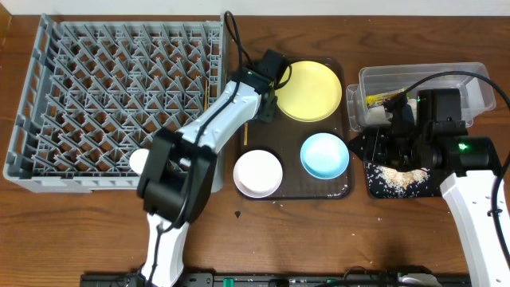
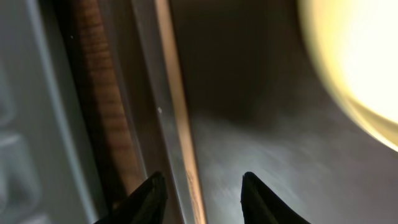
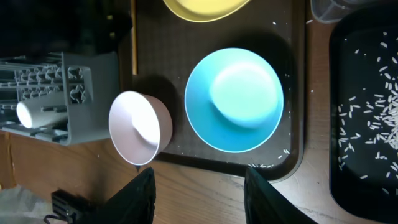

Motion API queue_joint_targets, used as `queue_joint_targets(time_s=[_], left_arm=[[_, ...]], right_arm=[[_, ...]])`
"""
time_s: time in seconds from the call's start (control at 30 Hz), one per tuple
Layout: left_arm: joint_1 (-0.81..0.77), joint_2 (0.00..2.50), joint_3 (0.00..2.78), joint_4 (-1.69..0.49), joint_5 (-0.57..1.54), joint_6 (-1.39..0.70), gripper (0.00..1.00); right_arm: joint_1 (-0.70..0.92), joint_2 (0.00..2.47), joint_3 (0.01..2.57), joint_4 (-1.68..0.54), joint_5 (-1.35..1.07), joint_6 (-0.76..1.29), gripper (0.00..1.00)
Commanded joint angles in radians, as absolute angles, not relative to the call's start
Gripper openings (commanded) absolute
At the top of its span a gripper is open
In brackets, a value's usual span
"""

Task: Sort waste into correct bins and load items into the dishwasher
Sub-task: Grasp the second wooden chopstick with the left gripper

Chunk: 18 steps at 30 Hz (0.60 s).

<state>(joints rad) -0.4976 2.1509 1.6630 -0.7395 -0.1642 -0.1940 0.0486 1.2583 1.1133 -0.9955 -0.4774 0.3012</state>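
Starting at your left gripper, the jaws stand spread and pinch nothing. A thin wooden chopstick runs up between them, closer to one finger, along the nine o'clock rim of the dark brown serving tray. Your right gripper is also spread and empty, hanging by the shallow black tray.

Judging by how things lie, you are roughly halfway:
- **Done:** the green-and-yellow snack wrapper sits in the clear tub at two o'clock on the table. The rice scraps are heaped in the black tray at three o'clock. The small pale cup lies in the grey dish rack at its six o'clock edge.
- **Not yet loaded:** the yellow plate, the white bowl and the light blue bowl sit on the serving tray, at twelve, seven and five o'clock on it. The chopstick beneath your left jaws is also waiting.
- **Leftover waste:** a few stray grains lie on the serving tray around the blue bowl.
- **Unclear:** a thin brown sliver by the rack's three o'clock wall may be the second chopstick, but you cannot be sure from here. The napkin is nowhere you can pick out.

Everything rests on a brown wooden table with a visible grain, the rack filling its nine o'clock side. Beyond the twelve o'clock edge you see only a strip of pale wall
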Motion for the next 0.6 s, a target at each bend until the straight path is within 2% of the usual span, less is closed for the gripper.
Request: queue_joint_targets(time_s=[0.0, 0.23, 0.57], left_arm=[[-0.487, 2.191, 1.672, -0.711, -0.226, -0.196, 0.4], [-0.487, 2.275, 1.672, -0.686, -0.202, -0.216, 0.4], [-0.487, 2.315, 1.672, -0.677, 0.187, -0.264, 0.35]], right_arm=[[0.041, 1.247, 1.129, -0.995, -0.475, 0.283, 0.44], [0.041, 1.247, 1.129, -0.999, -0.474, 0.283, 0.44], [0.041, 1.247, 1.129, -0.999, -0.474, 0.283, 0.43]])
